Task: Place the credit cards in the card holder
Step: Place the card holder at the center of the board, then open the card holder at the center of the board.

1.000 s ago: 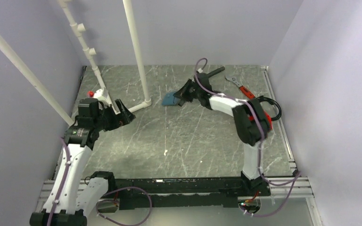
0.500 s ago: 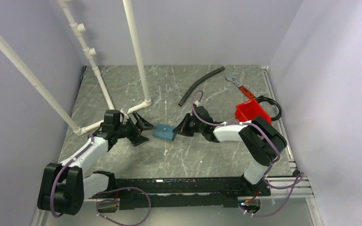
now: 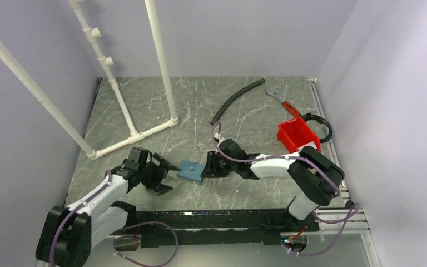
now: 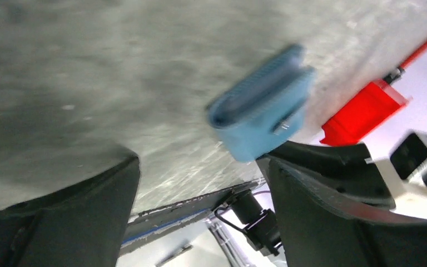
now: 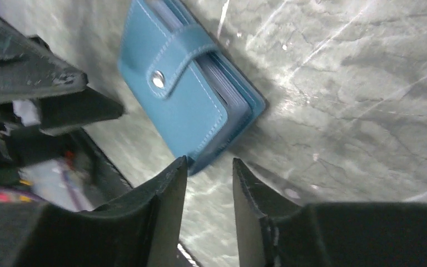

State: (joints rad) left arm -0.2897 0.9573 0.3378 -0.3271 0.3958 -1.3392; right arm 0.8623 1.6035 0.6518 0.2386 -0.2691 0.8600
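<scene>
Step in hand: as I judge it, placing the card holder [image 5: 186, 105] between the two arms before it is opened; no card is being loaded yet.
Card holder: lies flat on the worktop [image 3: 228, 139] close to its near edge, a little left of the middle, between the two grippers. It is folded shut, its strap [image 5: 183, 47] buttoned down by a metal snap [image 5: 157, 79].
Credit cards: no loose card shows in any view. Grey sleeve edges show along the holder's open side; whether cards sit in them I cannot tell.
Right gripper [image 5: 209, 162]: low over the worktop, jaws a narrow gap apart with bare stone showing between them. One corner of the holder sits right at the fingertips, but nothing looks clamped.
Left gripper [image 4: 200, 161]: jaws spread wide and holding nothing; the holder lies just beyond its fingertips, untouched.
Elsewhere: red bin [image 3: 297, 136], black hose [image 3: 236, 100] and wrench [image 3: 281, 100] lie toward the far right corner, a white pipe frame [image 3: 144, 130] toward the far left; all well apart from the holder.
Next move calls for: one gripper pinning the holder flat while the other gets a fingertip under the strap's free end and pops the snap. The strap is thin and lies flush, so a shallow, accurate approach seems needed, or the holder will simply slide.
</scene>
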